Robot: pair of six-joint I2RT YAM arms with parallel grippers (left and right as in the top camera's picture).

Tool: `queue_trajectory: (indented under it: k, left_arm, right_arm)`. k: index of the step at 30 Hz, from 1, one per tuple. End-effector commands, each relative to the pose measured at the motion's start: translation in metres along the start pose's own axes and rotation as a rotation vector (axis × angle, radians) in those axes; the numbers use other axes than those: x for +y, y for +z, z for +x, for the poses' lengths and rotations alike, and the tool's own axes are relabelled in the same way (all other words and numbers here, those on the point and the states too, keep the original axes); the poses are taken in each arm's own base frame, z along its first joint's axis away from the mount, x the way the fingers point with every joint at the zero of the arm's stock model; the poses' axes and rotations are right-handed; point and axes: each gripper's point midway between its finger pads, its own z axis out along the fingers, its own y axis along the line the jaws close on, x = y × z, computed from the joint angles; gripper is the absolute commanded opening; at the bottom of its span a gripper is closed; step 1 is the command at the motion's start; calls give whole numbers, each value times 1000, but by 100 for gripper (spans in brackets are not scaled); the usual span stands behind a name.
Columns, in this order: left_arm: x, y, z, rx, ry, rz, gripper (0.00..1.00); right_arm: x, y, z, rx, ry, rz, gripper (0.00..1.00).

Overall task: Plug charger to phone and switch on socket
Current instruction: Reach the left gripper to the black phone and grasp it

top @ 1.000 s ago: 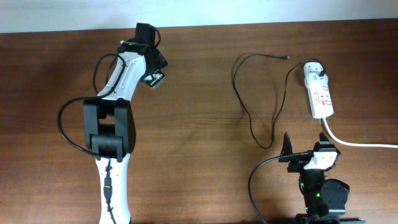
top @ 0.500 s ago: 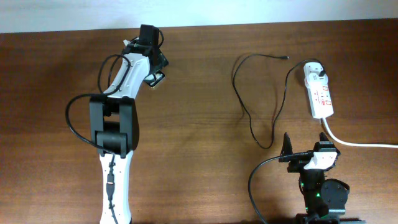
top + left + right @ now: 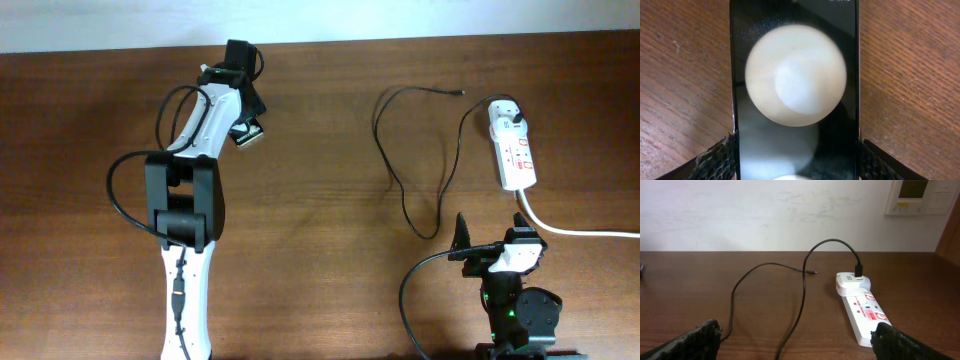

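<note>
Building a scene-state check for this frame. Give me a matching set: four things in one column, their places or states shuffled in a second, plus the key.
Column 1
1. phone
2. connector tip
3. plug adapter
4. right gripper

Column 2
A. plugged into the socket
B. lying loose on the table, joined to nothing
C. open, nothing between its fingers
D. between the fingers of the left gripper

Pairs: 1-D, 2-B, 3-A, 4-C
</note>
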Motion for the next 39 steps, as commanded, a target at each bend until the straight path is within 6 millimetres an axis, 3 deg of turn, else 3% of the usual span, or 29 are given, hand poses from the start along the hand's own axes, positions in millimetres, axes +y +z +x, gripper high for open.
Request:
queue_trajectory:
  k: [1,2,3,4,5,14,20,26,28,32,35,39]
  left_arm:
    - [33,60,89,290,103,-100,62]
    - [33,59,91,301,118,-94,66]
    - [33,59,92,307,123,-91,76]
    - [33,59,93,309,123,-92,93]
    - [33,59,93,308,123,-92,99]
    - [22,64,77,240,103,-51,99]
    - [32,66,70,224,100,-82,100]
    - [34,68,73,231,102,-87,84]
    - [34,67,73,233,103,-89,70]
    - [35,60,72,245,129,-93,65]
    - [29,38,55,227,124,-81,64]
    - [20,-22,15,165,107,-39,60]
  right_arm:
    - [-2,0,2,4,8,11,99]
    - [-2,0,2,4,8,11,99]
    - [-2,0,2,4,8,11,99]
    - [-2,0,2,4,8,11,99]
    - [-2,0,2,4,8,11,99]
    - [-2,0,2,4,8,11,99]
    - [-2,0,2,4,8,11,99]
    - [-2,0,2,4,8,11,99]
    - [-2,0,2,4,8,11,99]
    - [-2,0,2,4,8,11,99]
    - [-2,0,2,4,8,11,99]
    - [-2,0,2,4,8,11,99]
